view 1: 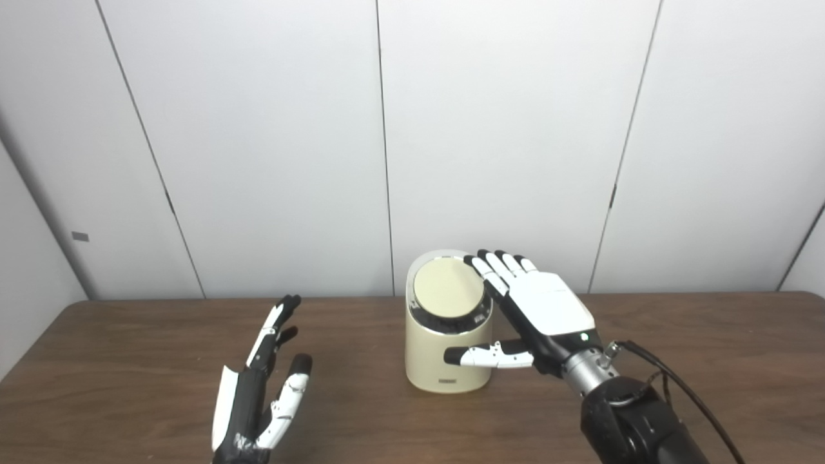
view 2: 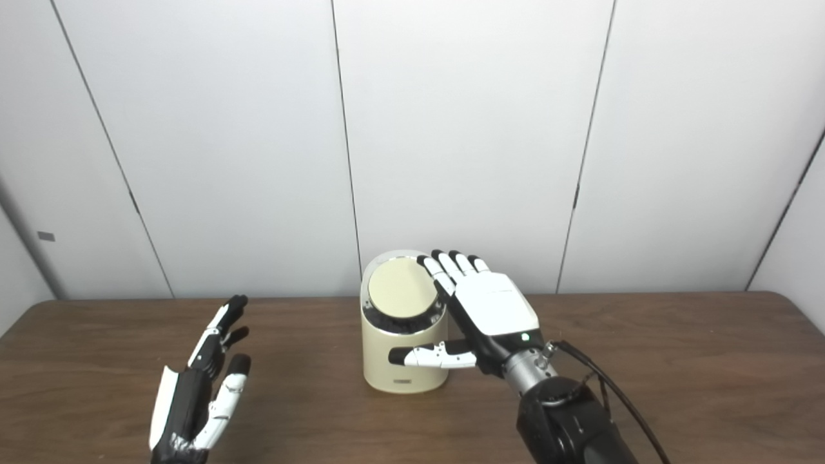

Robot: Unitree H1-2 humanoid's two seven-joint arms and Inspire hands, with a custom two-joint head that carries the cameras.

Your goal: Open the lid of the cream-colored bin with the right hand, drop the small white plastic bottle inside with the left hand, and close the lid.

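Note:
The cream-colored bin (view 1: 445, 361) stands at the middle of the brown table. Its round lid (view 1: 448, 287) lies closed on the slanted top. My right hand (view 1: 538, 309) is open beside the bin's right side. Its fingertips (view 1: 493, 265) rest at the lid's upper right edge and its thumb (view 1: 486, 355) lies across the bin's front wall. My left hand (view 1: 261, 386) is open and empty, on edge above the table to the left of the bin. I see no small white plastic bottle in either view.
The table (view 1: 129, 361) runs from the left edge to the right edge of the view. White wall panels (view 1: 258, 129) stand close behind it. A black cable (view 1: 677, 386) runs along my right forearm.

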